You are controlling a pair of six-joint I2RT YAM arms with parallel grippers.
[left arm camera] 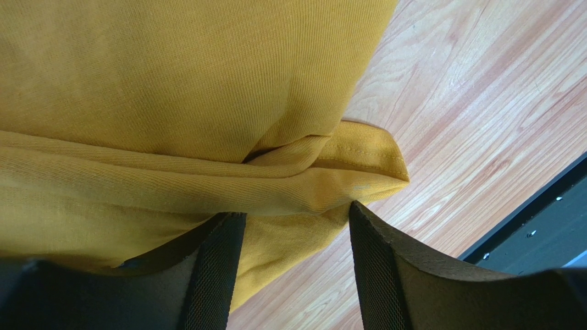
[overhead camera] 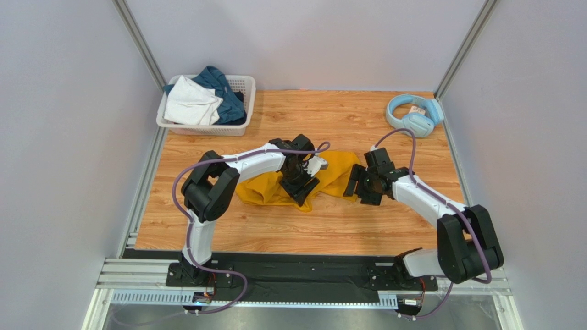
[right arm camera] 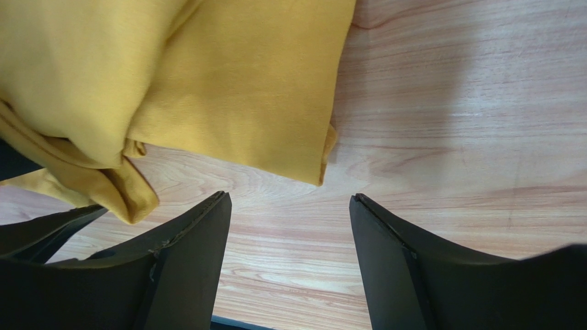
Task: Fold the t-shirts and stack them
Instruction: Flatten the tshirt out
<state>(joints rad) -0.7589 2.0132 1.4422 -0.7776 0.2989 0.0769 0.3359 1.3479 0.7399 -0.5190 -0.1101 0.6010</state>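
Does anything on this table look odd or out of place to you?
The light-blue headphones sit at the far right corner of the wooden table, unrelated to laundry. The mustard-yellow cloth t-shirt lies crumpled mid-table, not flat.

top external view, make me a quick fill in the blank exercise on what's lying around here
1. The white garment and the dark teal garment lie in the white lattice ____.
2. The t-shirt crumpled on the wooden table is mustard-____ in colour.
3. The light-blue ____ sit at the table's far right corner.
4. The right tool has its jaws ____ over bare wood beside the t-shirt.

Missing words: basket; yellow; headphones; open
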